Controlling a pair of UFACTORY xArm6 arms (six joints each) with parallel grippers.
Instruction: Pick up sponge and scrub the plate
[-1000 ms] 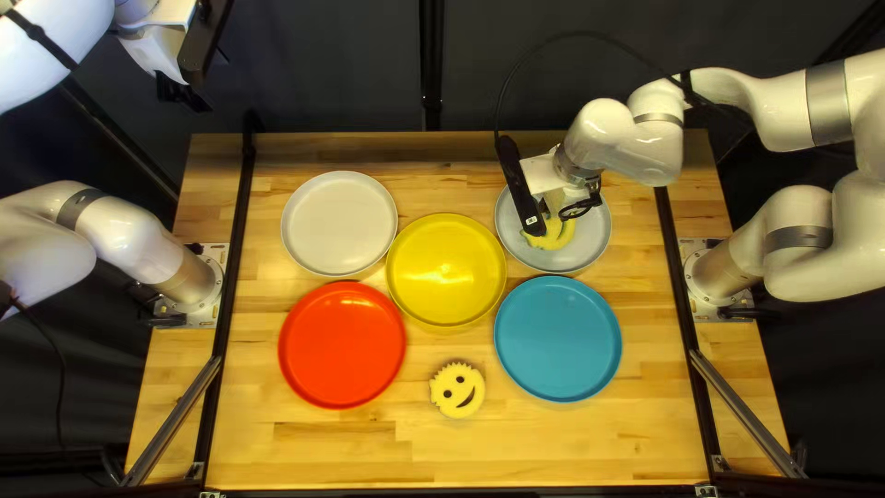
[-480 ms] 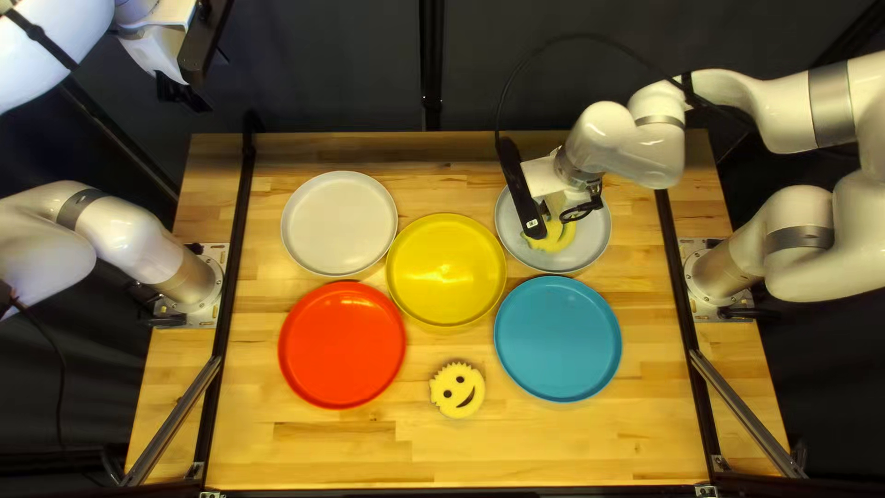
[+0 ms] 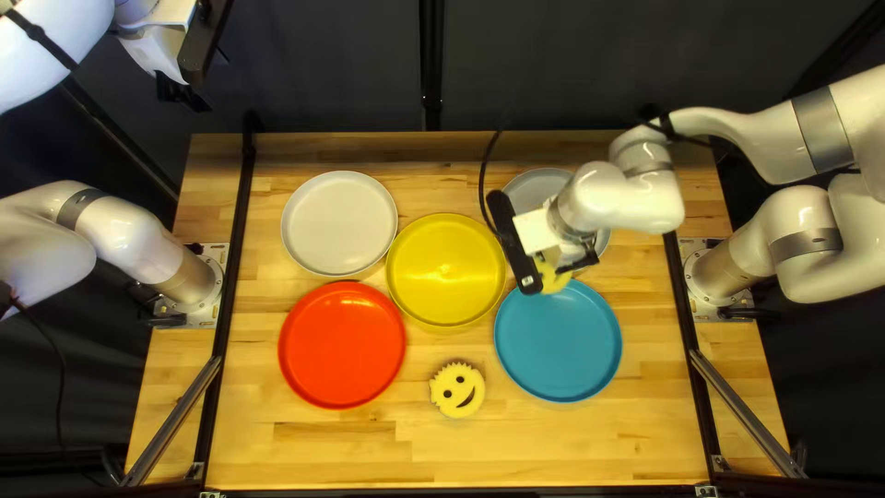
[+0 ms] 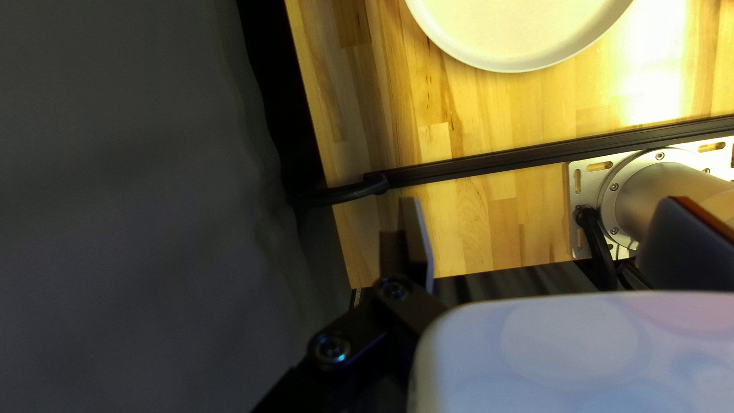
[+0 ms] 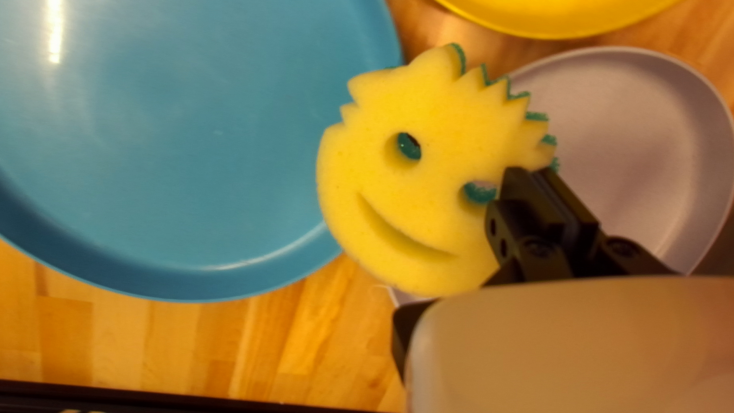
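Yellow smiley sponge (image 5: 428, 176) pinched at edge by fingers of right gripper (image 5: 531, 177), held near blue plate (image 5: 191, 153) and grey plate (image 5: 634, 138); fingers of left gripper (image 4: 547, 200) spread; if pressed hard off-centre, sponge may be twisted loose or plate shoved.

The smiling, spiky-edged yellow sponge (image 5: 436, 164), green-backed, is held above the flat-lying grey plate's (image 5: 627, 145) edge.

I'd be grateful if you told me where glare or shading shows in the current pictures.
Top left view: small highlights on the round yellow plate; left wrist view: strong glare washing out part of the light wooden tabletop; right wrist view: a pale streak on the glossy blue plate, its near rim shaded.
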